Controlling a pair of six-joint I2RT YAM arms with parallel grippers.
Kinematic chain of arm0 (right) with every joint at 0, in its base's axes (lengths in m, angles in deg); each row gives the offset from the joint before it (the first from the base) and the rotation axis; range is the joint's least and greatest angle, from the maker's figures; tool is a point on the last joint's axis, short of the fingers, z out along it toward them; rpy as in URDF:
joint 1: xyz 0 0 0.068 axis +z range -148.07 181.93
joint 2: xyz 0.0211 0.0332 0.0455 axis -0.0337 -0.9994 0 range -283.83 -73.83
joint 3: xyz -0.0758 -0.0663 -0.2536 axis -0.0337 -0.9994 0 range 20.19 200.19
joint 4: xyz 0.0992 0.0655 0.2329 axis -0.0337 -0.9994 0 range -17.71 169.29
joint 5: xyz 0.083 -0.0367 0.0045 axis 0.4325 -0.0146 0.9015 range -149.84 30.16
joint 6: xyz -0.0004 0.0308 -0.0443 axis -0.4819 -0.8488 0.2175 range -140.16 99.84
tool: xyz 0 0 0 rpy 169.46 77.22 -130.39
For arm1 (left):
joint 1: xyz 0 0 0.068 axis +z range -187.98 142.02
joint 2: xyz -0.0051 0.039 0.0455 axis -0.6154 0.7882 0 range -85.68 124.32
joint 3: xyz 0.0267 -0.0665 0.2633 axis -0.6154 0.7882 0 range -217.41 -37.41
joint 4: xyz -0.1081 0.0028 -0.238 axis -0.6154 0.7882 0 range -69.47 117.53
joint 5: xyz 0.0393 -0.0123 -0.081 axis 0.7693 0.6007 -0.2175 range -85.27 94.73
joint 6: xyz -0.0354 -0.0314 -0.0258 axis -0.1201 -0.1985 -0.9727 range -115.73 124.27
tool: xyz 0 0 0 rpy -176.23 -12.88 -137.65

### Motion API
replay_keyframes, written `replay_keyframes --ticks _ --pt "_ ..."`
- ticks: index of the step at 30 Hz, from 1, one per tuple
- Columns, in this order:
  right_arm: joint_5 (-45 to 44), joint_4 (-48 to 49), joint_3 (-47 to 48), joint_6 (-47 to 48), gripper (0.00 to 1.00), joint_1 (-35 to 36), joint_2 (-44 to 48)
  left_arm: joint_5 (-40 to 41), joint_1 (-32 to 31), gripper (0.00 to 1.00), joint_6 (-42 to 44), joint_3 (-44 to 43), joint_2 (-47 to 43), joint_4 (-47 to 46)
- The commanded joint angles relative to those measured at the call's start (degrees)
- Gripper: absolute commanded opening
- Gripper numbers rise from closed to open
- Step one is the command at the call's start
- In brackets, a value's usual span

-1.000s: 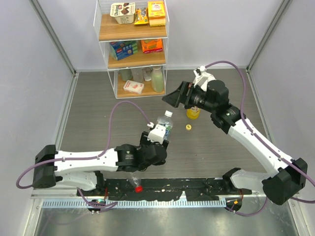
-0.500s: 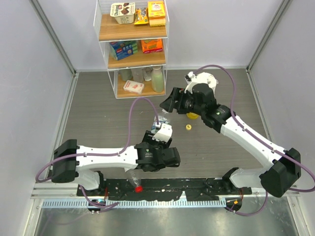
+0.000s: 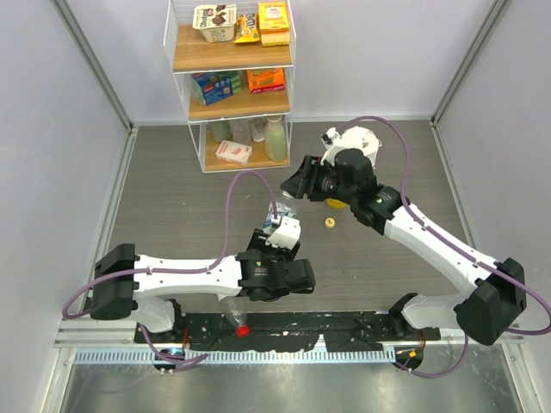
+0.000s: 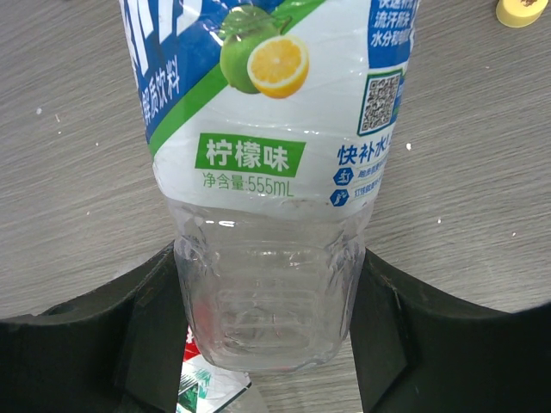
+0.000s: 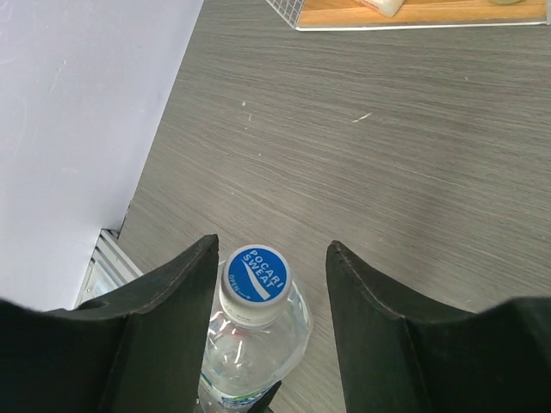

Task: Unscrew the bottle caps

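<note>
From above, your arms met mid-table at the blue-label bottle (image 3: 274, 219); only this view showed the red cap (image 3: 243, 329) on a clear bottle lying by the near edge.

Left wrist: your left gripper (image 4: 269, 288) clamped that bottle's base.

Right wrist: your right gripper (image 5: 271, 258) straddled the white cap (image 5: 255, 277), jaws apart and not yet gripping. Next you probably needed to close and twist.

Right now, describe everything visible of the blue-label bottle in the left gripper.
The blue-label bottle is clear, thin plastic with a ribbed base, and looks empty there. Its wrap label is white and blue with a green band, a lime-and-lemon picture and a QR code. Its cap, white-sided with a blue printed top, is screwed on. The left gripper clamps the bottle's lower body from both sides. The right gripper straddles the cap, its fingers not yet closed on it.
</note>
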Motion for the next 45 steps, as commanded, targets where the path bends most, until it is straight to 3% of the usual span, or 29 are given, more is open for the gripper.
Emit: replay_keyframes --ticks 1,8,9,10,18,35,45 --pt "0.65 3.78 -0.56 -0.66 0.53 0.23 1.14 2.97 -0.44 0.00 -2.13 -1.51 -1.58 -0.50" --pt "3.28 5.97 -1.52 0.48 0.14 0.23 0.97 2.27 -0.88 0.00 -2.83 -0.28 -2.90 -1.12" --pt "3.64 6.32 -1.79 0.92 0.04 0.32 1.23 2.01 -0.88 0.00 -2.92 -0.02 -3.25 -1.29" --pt "3.81 6.67 -1.88 1.19 0.02 0.23 1.58 1.75 -0.88 0.00 -2.83 0.25 -3.69 -1.56" --pt "7.76 10.36 -3.72 5.58 0.02 0.05 3.16 -4.31 -0.88 0.00 2.07 6.92 -9.75 -11.65" --pt "35.61 29.60 -11.10 4.88 0.02 -6.54 5.45 -22.86 -0.88 0.00 12.72 25.12 -34.71 -34.69" --pt "43.36 39.02 -13.74 2.42 0.02 -6.63 7.20 -27.35 -0.88 0.00 15.09 25.65 -33.93 -38.03"
